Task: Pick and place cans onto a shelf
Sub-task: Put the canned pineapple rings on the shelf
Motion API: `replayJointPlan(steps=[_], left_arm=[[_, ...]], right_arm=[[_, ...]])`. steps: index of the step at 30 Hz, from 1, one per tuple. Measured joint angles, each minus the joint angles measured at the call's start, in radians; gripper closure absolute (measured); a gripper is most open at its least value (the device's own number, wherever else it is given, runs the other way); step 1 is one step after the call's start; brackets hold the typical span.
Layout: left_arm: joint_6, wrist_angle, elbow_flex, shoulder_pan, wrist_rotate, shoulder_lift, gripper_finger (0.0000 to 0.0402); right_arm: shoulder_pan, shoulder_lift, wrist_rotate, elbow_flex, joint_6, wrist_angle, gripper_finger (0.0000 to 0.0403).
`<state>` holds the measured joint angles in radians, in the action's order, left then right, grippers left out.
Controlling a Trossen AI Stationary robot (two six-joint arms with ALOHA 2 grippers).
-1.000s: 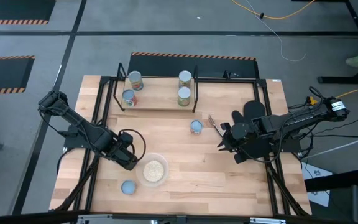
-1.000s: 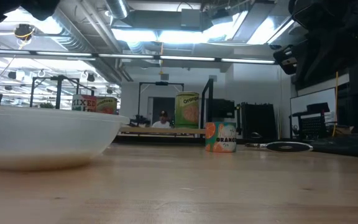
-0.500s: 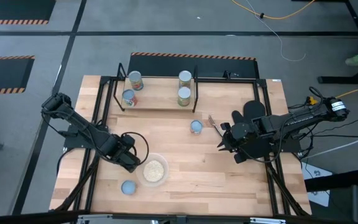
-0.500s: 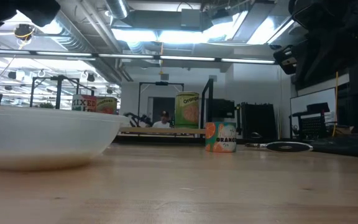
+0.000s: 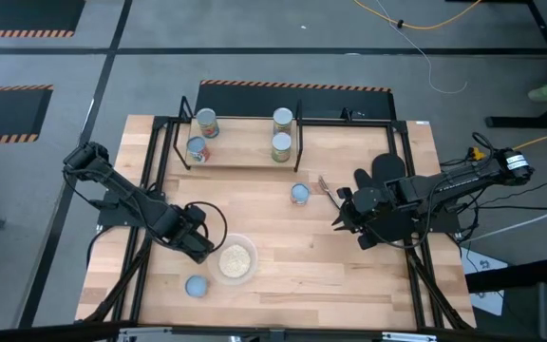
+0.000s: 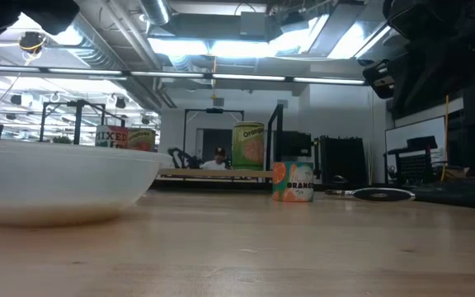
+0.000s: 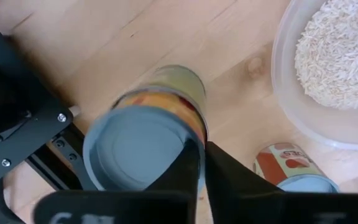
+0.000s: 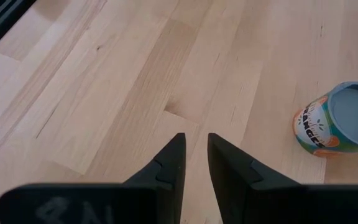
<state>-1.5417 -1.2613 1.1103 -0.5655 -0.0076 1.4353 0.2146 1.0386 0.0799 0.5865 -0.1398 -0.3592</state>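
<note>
Four cans (image 5: 280, 146) are seen on the shelf (image 5: 245, 133). Left gripper (image 7: 197, 152) is pressed together over a blue-topped can (image 7: 135, 146) beside the bowl (image 7: 283, 93). Right gripper (image 8: 194, 146) is held slightly parted, empty.

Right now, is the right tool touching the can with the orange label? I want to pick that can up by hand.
Apart. The right wrist view shows a wide stretch of bare wood between the right tool and the can.
</note>
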Motion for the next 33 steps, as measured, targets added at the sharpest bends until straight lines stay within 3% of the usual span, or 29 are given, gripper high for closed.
replayJointPlan(steps=[13, 20, 29, 33], left_arm=[[0.0, 0.013, 0.0, 0.0, 0.0, -0.052, 0.0398], [0.07, 0.011, 0.136, 0.0, -0.011, -0.065, 0.0399], [0.253, 0.01, 0.328, 0.043, -0.318, -0.067, 0.0399], [0.41, 0.059, 0.351, 0.131, -0.347, -0.068, 0.0399]], right_arm=[[0.0, 0.0, 0.0, 0.0, 0.0, 0.0, 0.0331], [0.0, 0.0, 0.0, 0.0, 0.003, 0.0, 0.0331], [0.0, 0.0, 0.0, 0.0, 0.003, 0.0, 0.0331], [0.0, 0.0, 0.0, 0.0, 0.003, 0.0, 0.0331]])
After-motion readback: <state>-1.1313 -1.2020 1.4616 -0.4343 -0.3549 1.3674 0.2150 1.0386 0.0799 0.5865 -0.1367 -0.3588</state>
